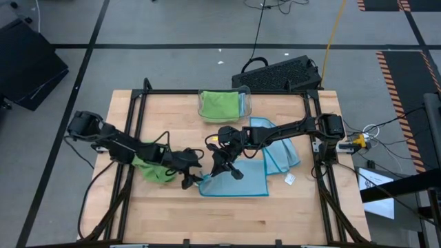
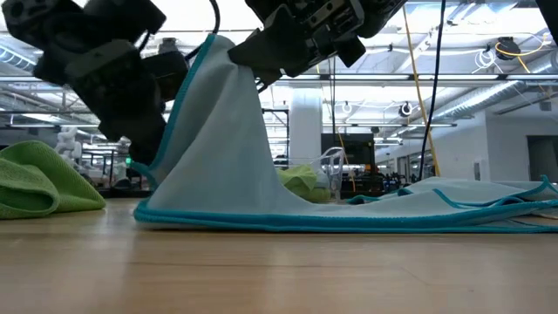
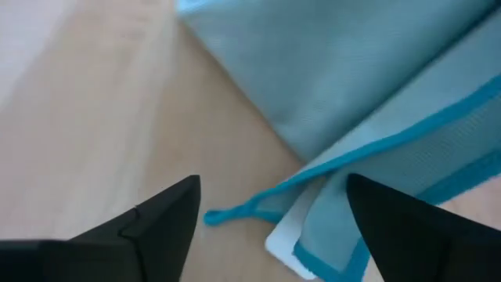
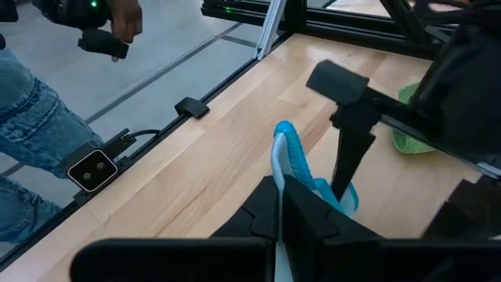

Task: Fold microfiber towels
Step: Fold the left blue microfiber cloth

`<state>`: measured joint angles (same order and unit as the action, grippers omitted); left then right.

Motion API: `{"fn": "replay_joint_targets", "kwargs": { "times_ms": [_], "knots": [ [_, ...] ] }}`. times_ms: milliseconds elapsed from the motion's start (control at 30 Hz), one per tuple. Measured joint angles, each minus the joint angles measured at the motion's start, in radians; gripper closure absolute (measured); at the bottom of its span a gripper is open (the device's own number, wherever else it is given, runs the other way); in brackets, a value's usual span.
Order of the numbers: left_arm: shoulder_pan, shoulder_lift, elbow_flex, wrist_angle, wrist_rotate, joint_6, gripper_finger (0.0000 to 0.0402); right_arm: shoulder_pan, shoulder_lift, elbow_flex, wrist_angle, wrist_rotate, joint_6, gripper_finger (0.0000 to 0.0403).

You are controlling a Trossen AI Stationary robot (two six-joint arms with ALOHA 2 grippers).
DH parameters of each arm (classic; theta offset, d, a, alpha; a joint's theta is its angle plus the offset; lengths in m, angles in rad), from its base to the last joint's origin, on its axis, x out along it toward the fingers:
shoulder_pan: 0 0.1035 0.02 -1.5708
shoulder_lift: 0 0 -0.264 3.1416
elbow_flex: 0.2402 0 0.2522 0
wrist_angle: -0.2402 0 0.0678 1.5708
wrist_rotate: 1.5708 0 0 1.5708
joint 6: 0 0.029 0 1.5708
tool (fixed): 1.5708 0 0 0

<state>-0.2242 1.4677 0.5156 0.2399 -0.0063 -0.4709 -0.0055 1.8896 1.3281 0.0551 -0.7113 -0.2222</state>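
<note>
A light blue microfiber towel [image 1: 241,180] lies mid-table, with one side pulled up like a tent [image 2: 218,131]. My right gripper [image 2: 251,54] is shut on the raised part. My left gripper [image 3: 274,182] is open and low beside the towel's left corner [image 3: 235,213]. That corner and a white tag [image 3: 283,237] hang above the wood between the fingers, untouched. A crumpled lime green towel [image 1: 155,169] rests on the table under my left arm. More light blue towels [image 1: 279,148] lie flat to the right. My right gripper pinches the towel's teal-bound edge [image 4: 286,153] between its two shut fingers, coming from above at a slant. A bunched bit of edge sticks out past the fingertips. The cloth falls away from the hold in a slope [image 2: 209,148], and its lower part lies flat on the table [image 2: 349,218].
A clear plastic bin [image 1: 242,96] with a green towel inside stands at the far middle. A black frame [image 1: 138,103] runs around the tabletop. Bare wood [image 1: 227,220] stretches along the near edge. A person in jeans [image 4: 31,149] stands beyond the table.
</note>
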Motion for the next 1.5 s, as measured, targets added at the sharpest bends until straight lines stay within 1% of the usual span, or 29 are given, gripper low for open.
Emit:
{"fn": "replay_joint_targets", "kwargs": {
  "times_ms": [100, 200, 300, 367, 433, 633, 800, 967, 1100, 1167, 1233, 1300, 1367, 1467, 1500],
  "knots": [
    [0.032, 0.023, -0.002, -0.003, 0.083, 0.034, 0.0116, 0.000, 0.000, 0.000, -0.001, 0.000, 0.000, 0.0399],
    [0.054, 0.035, -0.011, 0.003, 0.092, 0.043, 0.0154, 0.000, 0.000, 0.000, -0.007, 0.000, 0.000, 0.0399],
    [0.080, 0.062, -0.015, -0.029, 0.113, 0.043, 0.0173, 0.000, 0.001, 0.000, -0.023, 0.000, 0.000, 0.0399],
    [0.090, 0.081, -0.011, 0.003, 0.149, 0.045, 0.0174, 0.000, 0.001, 0.000, -0.033, 0.000, 0.000, 0.0399],
    [0.091, 0.091, -0.012, 0.001, 0.174, 0.060, 0.0169, 0.000, 0.001, 0.000, -0.033, 0.000, 0.000, 0.0399],
    [0.091, 0.106, -0.012, 0.048, 0.212, 0.065, 0.0159, 0.000, 0.001, 0.000, -0.038, 0.001, 0.000, 0.0399],
    [0.095, 0.053, -0.012, -0.012, 0.211, 0.050, 0.0158, 0.000, 0.001, 0.000, -0.043, 0.002, 0.000, 0.0399],
    [0.086, -0.082, -0.012, -0.118, 0.181, 0.022, 0.0158, 0.000, 0.001, 0.000, -0.046, 0.002, 0.000, 0.0399],
    [0.033, -0.173, -0.011, -0.233, 0.118, -0.011, 0.0158, 0.000, 0.001, 0.000, -0.050, 0.002, 0.000, 0.0399],
    [-0.003, -0.196, -0.011, -0.255, 0.108, -0.022, 0.0157, 0.000, 0.001, 0.000, -0.052, 0.001, 0.000, 0.0399],
    [-0.046, -0.201, -0.011, -0.254, 0.092, -0.028, 0.0152, 0.000, 0.001, 0.000, -0.053, 0.001, 0.000, 0.0399],
    [-0.090, -0.199, -0.011, -0.216, 0.055, -0.012, 0.0138, 0.000, 0.001, 0.000, -0.053, 0.001, 0.000, 0.0399],
    [-0.124, -0.181, -0.011, -0.159, -0.014, 0.014, 0.0116, 0.000, 0.001, 0.000, -0.054, 0.000, 0.001, 0.0399],
    [-0.147, -0.134, -0.011, -0.133, -0.141, 0.043, 0.0082, 0.000, 0.001, 0.000, -0.059, 0.000, 0.004, 0.0399],
    [-0.152, -0.113, -0.011, -0.124, -0.164, 0.045, 0.0074, 0.000, 0.001, 0.000, -0.060, 0.000, 0.004, 0.0399]
  ]
}}
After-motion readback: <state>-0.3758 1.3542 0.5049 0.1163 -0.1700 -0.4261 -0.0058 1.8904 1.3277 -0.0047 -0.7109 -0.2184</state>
